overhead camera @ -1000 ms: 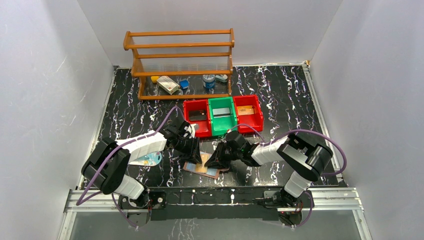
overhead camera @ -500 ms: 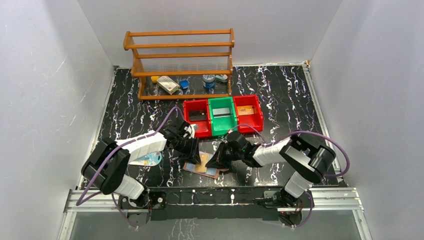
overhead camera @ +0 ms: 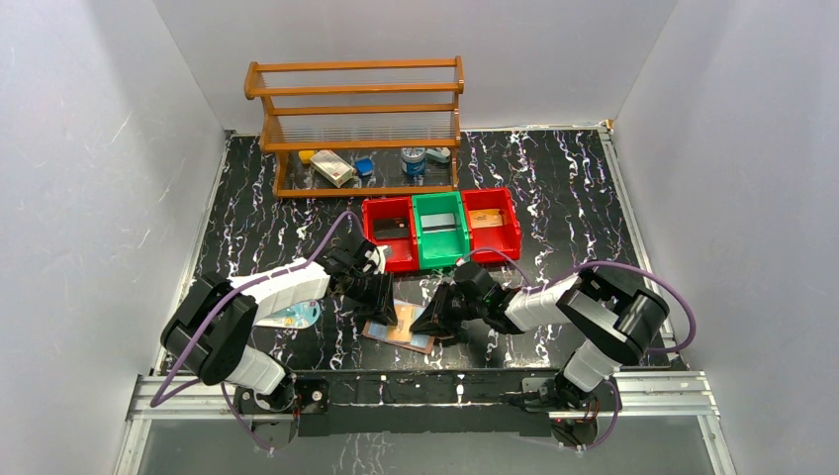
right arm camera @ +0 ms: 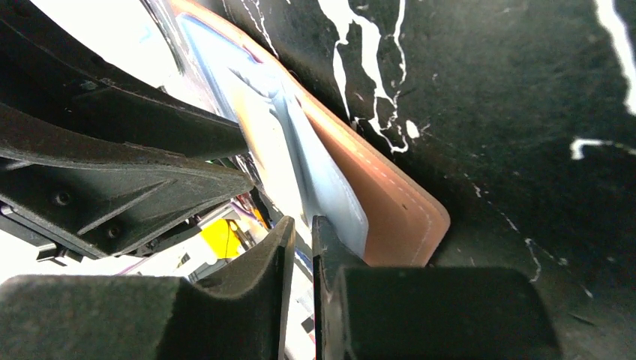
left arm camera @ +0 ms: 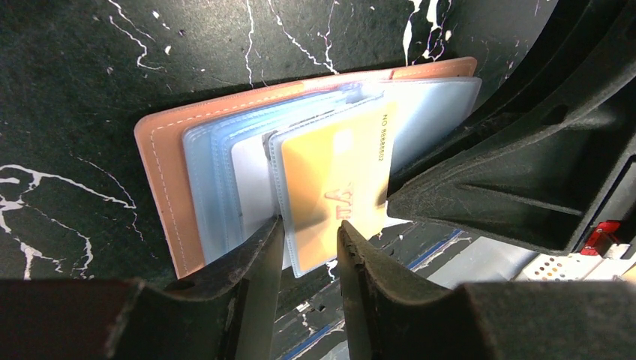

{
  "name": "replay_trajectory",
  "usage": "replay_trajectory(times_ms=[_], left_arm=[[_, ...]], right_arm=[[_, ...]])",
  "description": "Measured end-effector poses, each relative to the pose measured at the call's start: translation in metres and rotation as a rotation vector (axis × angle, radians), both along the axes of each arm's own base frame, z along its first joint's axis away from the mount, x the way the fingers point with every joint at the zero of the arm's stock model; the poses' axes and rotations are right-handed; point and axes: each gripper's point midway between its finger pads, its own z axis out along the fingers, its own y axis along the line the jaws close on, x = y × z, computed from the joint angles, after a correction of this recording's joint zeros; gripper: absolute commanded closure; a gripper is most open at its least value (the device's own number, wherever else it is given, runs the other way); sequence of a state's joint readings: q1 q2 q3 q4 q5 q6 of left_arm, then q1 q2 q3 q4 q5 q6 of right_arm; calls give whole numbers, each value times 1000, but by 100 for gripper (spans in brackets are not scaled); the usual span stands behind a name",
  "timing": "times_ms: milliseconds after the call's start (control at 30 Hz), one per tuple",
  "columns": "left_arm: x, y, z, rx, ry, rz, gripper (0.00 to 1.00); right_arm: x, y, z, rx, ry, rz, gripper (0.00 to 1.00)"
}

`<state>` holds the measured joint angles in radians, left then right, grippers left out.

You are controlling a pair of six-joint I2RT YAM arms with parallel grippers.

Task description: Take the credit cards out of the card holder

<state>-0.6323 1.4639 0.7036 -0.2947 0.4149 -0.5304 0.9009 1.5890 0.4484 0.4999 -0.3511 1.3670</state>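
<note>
Marbled bench: open card holder under left tool, parted over yellow card; right tool at holder's edge, grip we cannot tell.

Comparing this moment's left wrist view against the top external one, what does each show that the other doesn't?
Only left wrist: the yellow card's embossed digits, its clear sleeve, and the left gripper straddling that sleeve's lower edge. Only top external: the wooden rack, the three bins, a pale card lying by the left arm. Both: the open card holder on the marbled table.
</note>
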Motion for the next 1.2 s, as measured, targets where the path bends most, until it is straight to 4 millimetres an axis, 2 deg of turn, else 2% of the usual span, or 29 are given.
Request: replay_trajectory(times_ms=[233, 467, 767, 967, 1200], left_arm=[[0, 0, 0, 0, -2, -3, 68], [0, 0, 0, 1, -2, -4, 70], [0, 2, -1, 9, -8, -8, 73], [1, 4, -2, 26, -10, -2, 75], [1, 6, -3, 49, -12, 7, 76]], right_arm=[[0, 4, 3, 28, -1, 13, 84], [-2, 4, -3, 22, 21, 16, 80], [-1, 6, -1, 28, 15, 22, 100], [-1, 5, 0, 33, 15, 22, 100], [-2, -8, 2, 34, 23, 0, 98]])
